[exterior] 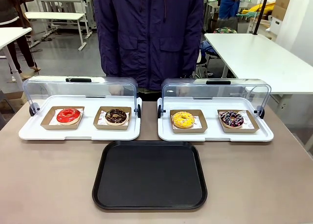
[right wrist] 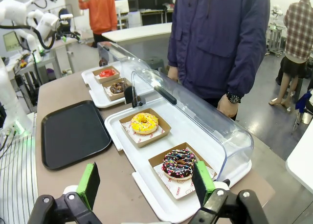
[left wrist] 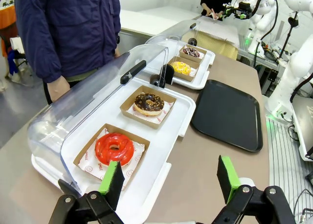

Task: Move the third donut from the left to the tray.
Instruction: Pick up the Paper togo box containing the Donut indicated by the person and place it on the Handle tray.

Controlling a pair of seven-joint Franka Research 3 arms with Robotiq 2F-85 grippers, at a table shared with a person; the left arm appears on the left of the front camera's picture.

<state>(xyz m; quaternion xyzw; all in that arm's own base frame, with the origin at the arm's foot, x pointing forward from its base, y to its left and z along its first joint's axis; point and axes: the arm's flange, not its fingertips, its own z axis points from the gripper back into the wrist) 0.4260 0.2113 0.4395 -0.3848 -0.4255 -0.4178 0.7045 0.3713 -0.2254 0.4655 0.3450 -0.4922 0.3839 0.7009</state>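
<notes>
**Left fingers (left wrist: 111, 180) and right fingers (right wrist: 203, 180) spread wide, yellow donut (exterior: 183, 119) in its display tray**

Both pairs of green-padded fingers stand wide open and grip nothing. The left pair hangs by the end of the row where the red-iced donut (exterior: 68, 116) lies. The right pair hangs by the opposite end, near the chocolate donut with coloured sprinkles (exterior: 231, 118).

On the brown counter (exterior: 49, 185) the black tray (exterior: 149, 175) lies flat at the near middle. It sits just in front of the gap between two white display trays. Both of their clear lids are swung up and back.

The yellow donut rests on its square cardboard holder (exterior: 200, 126) with white paper. It lies in the left place of the right display tray (exterior: 215, 135), beside the sprinkled chocolate donut and well apart from both pairs of fingers.

The left display tray (exterior: 78, 134) holds the red-iced donut on the left and a dark chocolate donut (exterior: 116, 116) on the right, each on its own holder.

A person in a dark blue jacket (exterior: 149, 33) stands at the far side, close behind the lids, with hands hanging down.
</notes>
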